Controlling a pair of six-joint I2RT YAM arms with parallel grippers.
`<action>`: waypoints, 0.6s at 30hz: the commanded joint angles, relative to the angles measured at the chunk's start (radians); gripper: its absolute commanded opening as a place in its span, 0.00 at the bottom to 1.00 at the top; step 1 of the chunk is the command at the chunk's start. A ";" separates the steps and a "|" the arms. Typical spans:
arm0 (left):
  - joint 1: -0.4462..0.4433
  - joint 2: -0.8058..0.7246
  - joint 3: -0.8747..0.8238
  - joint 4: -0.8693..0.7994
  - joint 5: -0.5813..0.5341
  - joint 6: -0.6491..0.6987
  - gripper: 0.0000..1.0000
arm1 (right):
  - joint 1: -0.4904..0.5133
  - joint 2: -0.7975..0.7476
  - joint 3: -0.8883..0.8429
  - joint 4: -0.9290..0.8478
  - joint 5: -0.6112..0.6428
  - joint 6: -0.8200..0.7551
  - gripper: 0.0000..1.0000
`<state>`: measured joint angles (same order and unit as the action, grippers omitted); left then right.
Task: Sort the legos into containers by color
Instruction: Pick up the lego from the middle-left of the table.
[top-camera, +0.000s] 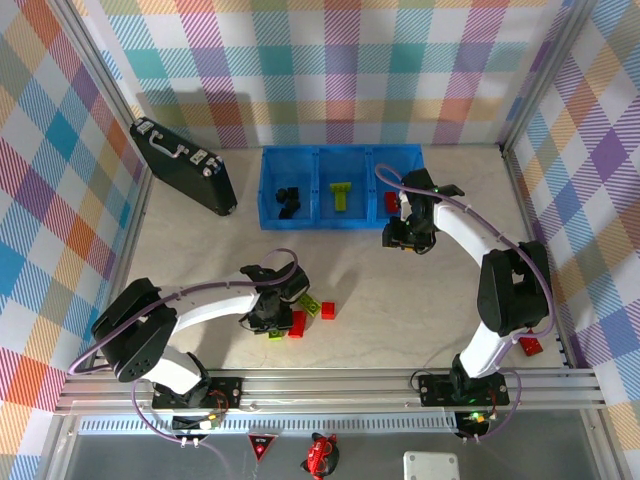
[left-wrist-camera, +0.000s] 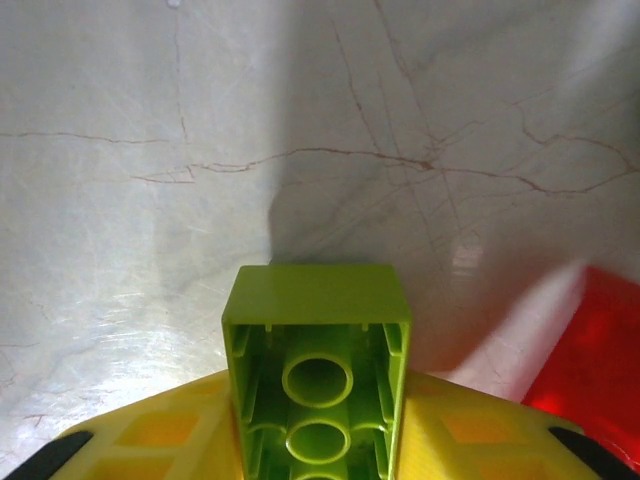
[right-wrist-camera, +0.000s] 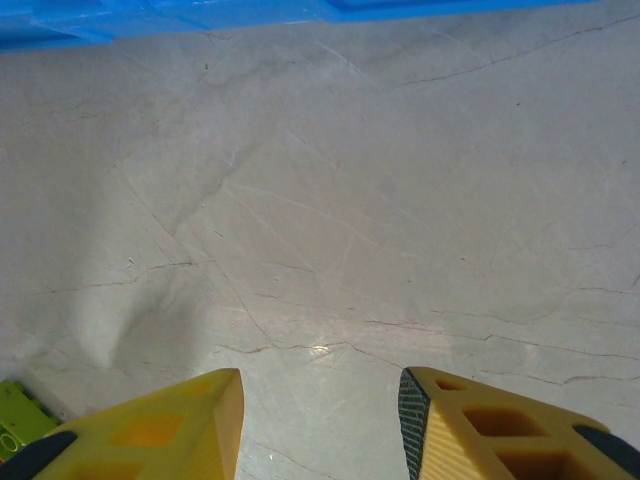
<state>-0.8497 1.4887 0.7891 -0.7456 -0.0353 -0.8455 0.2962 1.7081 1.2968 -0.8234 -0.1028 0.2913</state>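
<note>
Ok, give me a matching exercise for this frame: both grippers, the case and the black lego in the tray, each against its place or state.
1 left gripper
2 right gripper
3 case
4 black lego

A in the left compartment of the tray
B open, holding nothing
C left of the tray
D closed on a lime brick

Pairs: 1-D, 2-B, 3-C, 4-A
</note>
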 joint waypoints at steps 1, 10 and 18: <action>-0.014 -0.002 -0.027 -0.003 -0.020 -0.029 0.37 | 0.008 -0.012 -0.003 -0.011 -0.011 -0.009 0.46; -0.016 -0.001 0.001 -0.023 -0.036 -0.011 0.32 | 0.014 -0.008 -0.001 -0.011 -0.012 -0.007 0.46; -0.016 -0.004 0.095 -0.105 -0.087 0.042 0.32 | 0.015 -0.020 -0.014 -0.018 -0.003 -0.004 0.46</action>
<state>-0.8551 1.4857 0.8322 -0.7914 -0.0776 -0.8349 0.3027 1.7084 1.2961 -0.8238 -0.1024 0.2916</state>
